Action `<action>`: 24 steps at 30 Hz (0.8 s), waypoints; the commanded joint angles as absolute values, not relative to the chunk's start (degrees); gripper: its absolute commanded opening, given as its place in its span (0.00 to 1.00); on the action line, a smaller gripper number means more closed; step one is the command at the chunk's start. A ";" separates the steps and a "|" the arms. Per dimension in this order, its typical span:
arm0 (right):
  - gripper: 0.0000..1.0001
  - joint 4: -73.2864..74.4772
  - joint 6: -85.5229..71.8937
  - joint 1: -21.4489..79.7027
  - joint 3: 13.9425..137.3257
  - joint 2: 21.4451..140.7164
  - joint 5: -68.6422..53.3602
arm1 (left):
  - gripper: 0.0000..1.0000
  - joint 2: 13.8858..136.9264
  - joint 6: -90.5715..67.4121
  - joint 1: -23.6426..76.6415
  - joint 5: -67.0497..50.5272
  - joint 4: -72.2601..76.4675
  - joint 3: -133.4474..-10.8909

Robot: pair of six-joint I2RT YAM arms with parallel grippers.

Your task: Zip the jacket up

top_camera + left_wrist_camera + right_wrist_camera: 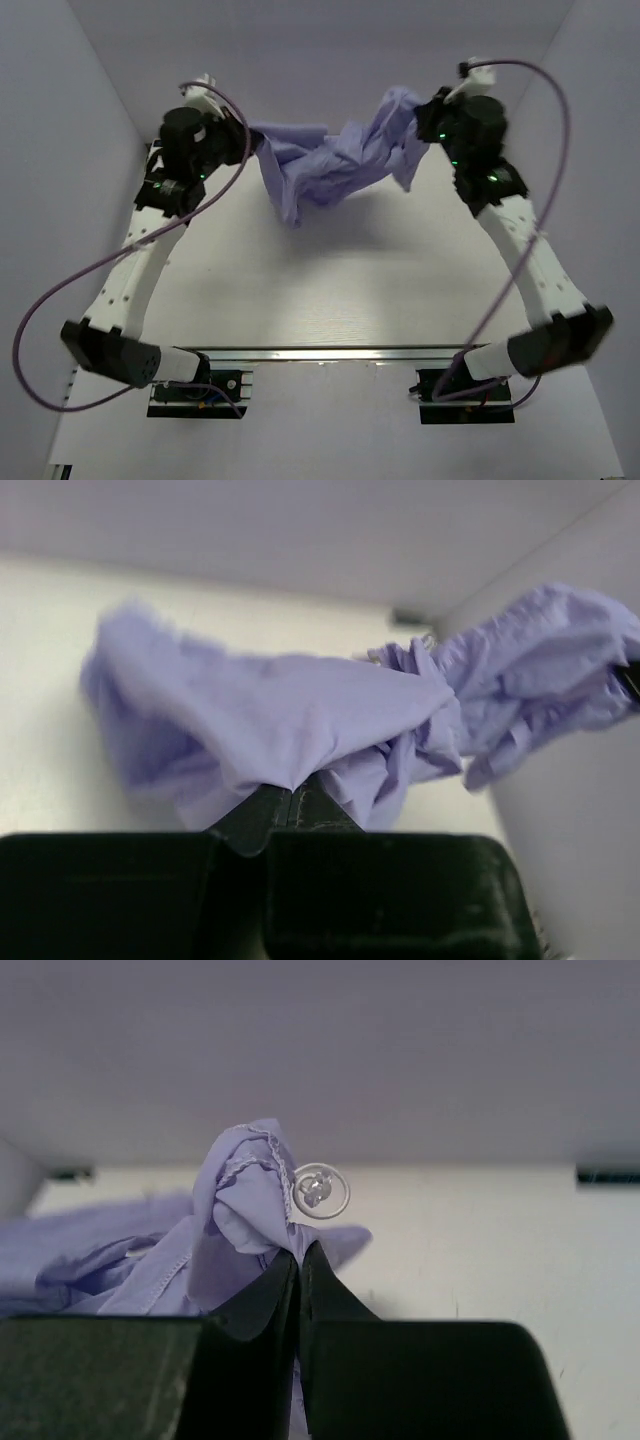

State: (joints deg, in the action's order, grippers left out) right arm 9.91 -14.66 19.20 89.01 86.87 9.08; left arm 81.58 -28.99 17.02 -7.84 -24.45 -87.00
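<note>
Both my left end effector (290, 798) and right end effector (300, 1256) pinch the jacket (330, 165), which hangs bunched over the surface (330, 290) toward 12 o'clock, so I think zipping hasn't started.

jacket (280, 715): left edge blurred | right end cut off by frame

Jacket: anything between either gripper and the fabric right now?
Nothing visible does. The left gripper and the right gripper are each shut directly on a fold of the jacket, which hangs bunched between them.
</note>
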 commanded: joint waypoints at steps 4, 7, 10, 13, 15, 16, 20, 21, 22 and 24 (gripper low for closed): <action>0.00 3.96 -7.57 19.16 88.33 68.39 13.17 | 0.00 68.74 -30.94 17.31 -0.80 -23.20 -95.26; 0.00 2.99 -5.11 19.16 88.77 62.94 15.20 | 0.00 66.36 -29.89 17.23 0.97 -24.17 -98.87; 0.00 4.65 -3.96 19.16 90.87 59.68 14.68 | 0.00 64.52 -29.27 17.31 0.09 -23.73 -101.50; 0.00 5.89 -3.43 19.16 93.15 57.22 11.87 | 0.00 62.50 -29.53 17.23 -2.37 -22.77 -102.82; 0.00 7.11 -3.52 19.07 94.74 55.55 9.33 | 0.00 61.35 -29.45 17.23 -3.86 -21.89 -103.27; 0.00 7.64 -3.60 19.16 96.57 54.59 8.27 | 0.00 60.13 -29.53 17.23 -4.22 -21.19 -103.71; 0.00 8.09 -4.30 19.16 100.89 52.30 0.55 | 0.00 57.40 -29.71 17.23 -7.90 -21.18 -106.69; 0.00 8.17 -4.74 19.16 101.59 51.86 -1.21 | 0.00 56.70 -29.71 17.23 -8.52 -21.09 -107.13; 0.00 8.35 -5.01 19.07 102.73 51.07 -2.62 | 0.00 55.21 -30.32 17.23 -8.70 -21.18 -107.31; 0.00 8.96 -5.18 19.16 103.53 50.28 -2.29 | 0.00 53.80 -30.76 17.23 -7.65 -21.53 -107.05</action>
